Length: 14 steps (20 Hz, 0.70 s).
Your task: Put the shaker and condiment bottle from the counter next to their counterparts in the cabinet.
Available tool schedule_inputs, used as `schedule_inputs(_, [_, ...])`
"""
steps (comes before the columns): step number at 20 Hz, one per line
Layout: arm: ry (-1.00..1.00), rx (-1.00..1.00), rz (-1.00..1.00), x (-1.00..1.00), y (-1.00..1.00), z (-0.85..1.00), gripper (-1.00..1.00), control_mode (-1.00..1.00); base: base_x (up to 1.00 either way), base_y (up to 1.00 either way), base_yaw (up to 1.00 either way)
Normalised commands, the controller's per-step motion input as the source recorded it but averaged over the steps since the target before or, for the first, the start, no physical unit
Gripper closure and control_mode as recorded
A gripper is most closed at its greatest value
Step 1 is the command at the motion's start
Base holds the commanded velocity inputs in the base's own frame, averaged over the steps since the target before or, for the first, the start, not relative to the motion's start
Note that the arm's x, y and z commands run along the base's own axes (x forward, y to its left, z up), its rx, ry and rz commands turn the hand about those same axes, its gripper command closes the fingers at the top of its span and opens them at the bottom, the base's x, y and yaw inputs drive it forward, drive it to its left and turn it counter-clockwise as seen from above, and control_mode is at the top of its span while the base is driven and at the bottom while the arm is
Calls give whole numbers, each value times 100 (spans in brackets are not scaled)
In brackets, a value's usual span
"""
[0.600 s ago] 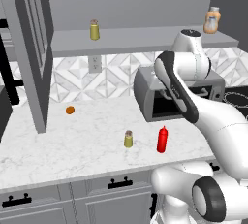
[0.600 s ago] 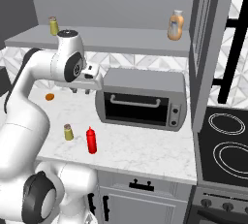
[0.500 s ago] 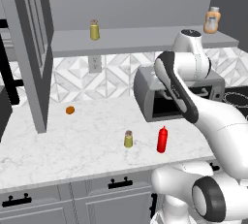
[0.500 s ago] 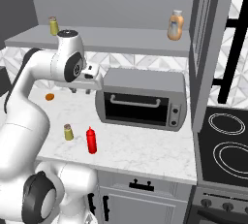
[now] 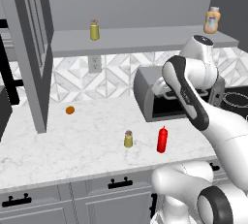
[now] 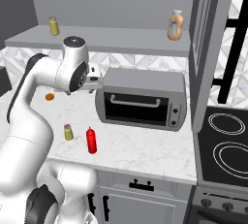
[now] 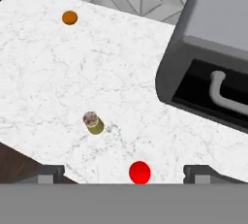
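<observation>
The olive-yellow shaker [image 5: 128,139] [image 6: 69,132] [image 7: 93,122] stands on the marble counter [image 5: 63,150] near its front edge. Just to its right stands the red condiment bottle [image 5: 162,139] [image 6: 91,140] [image 7: 140,172]. My gripper [image 7: 125,173] hangs open high above the counter and looks straight down. The bottle's red top shows far below, between the fingertips, and nothing is held. On the cabinet shelf [image 5: 145,39] [image 6: 121,41] the twin shaker [image 5: 94,30] [image 6: 53,25] stands at the left and the orange-tan bottle [image 5: 212,21] [image 6: 176,25] at the right.
A grey toaster oven [image 5: 155,97] [image 6: 140,102] [image 7: 213,63] sits on the counter right of the bottle, below the shelf. A small orange ball [image 5: 70,110] [image 6: 49,97] [image 7: 69,17] lies toward the back left. The open cabinet door [image 5: 29,48] hangs at the left. A stove [image 6: 227,145] adjoins the counter's right end.
</observation>
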Motion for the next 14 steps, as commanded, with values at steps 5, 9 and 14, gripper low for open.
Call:
schedule_inputs(5, [-31, 3, 52, -8, 0, -25, -100, -100, 0, 0, 0])
schedule_inputs(9, [-28, 0, 52, -8, 0, -36, -100, -100, 0, 0, 0])
schedule_inputs(14, [-26, 1, 52, -2, 0, -31, -100, -100, 0, 0, 0])
